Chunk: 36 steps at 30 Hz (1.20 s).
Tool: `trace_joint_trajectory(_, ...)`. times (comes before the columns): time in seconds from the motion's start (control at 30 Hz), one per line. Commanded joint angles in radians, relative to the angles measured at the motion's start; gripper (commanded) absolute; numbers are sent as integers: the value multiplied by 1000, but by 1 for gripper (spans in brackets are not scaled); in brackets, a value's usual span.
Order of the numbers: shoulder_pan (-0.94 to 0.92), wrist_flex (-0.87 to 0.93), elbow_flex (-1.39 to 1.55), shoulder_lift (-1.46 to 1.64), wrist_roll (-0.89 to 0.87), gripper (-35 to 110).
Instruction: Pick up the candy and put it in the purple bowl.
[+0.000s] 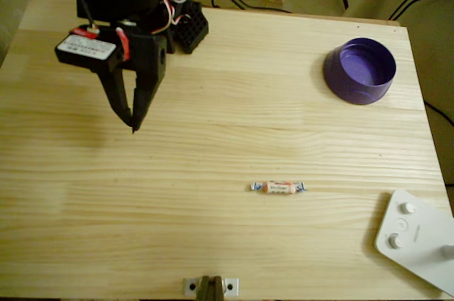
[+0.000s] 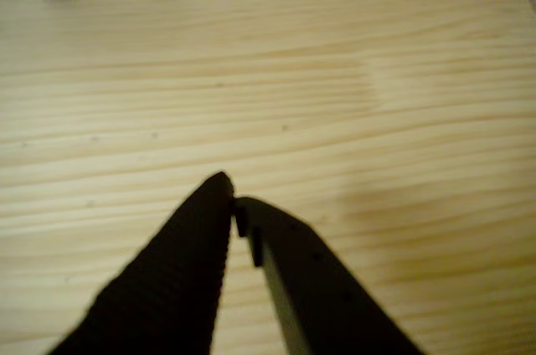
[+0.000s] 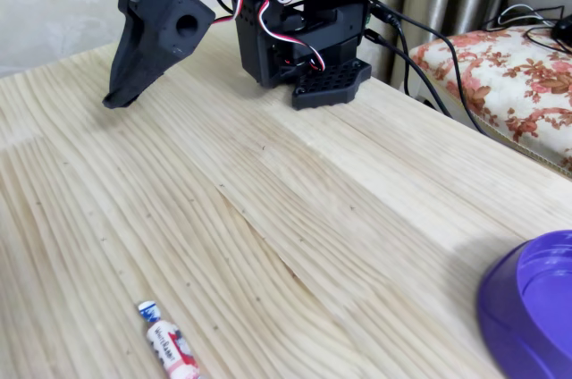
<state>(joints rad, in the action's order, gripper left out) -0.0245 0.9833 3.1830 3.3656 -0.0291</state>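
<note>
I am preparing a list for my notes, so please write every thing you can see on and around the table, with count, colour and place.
candy: one, white and orange middle with blue-white twisted ends, lying on the table in front of centre in the overhead view, apart from everything else.
purple bowl: one, glossy purple, upright near the far right corner of the table in the overhead view.
white device: one, white with knobs, at the near right corner in the overhead view.
metal bracket: one, silver, at the near table edge.
table: one, light wood.
patterned cushion: one, floral, beyond the table.
cables: several, black, behind the arm.
claw: one, black, shut and holding nothing, above the far left of the table.
</note>
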Motion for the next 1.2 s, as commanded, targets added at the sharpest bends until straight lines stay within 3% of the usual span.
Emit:
trace_joint_trajectory(0.0,6,-17,-35,87,-6,0)
trace_joint_trajectory(0.27,-28,-61,-26,87,-5,0)
trace_joint_trajectory(0.7,78,-64,-135,86,48,0)
trace_joint_trajectory(1.17,156,-57,-272,26,373,0)
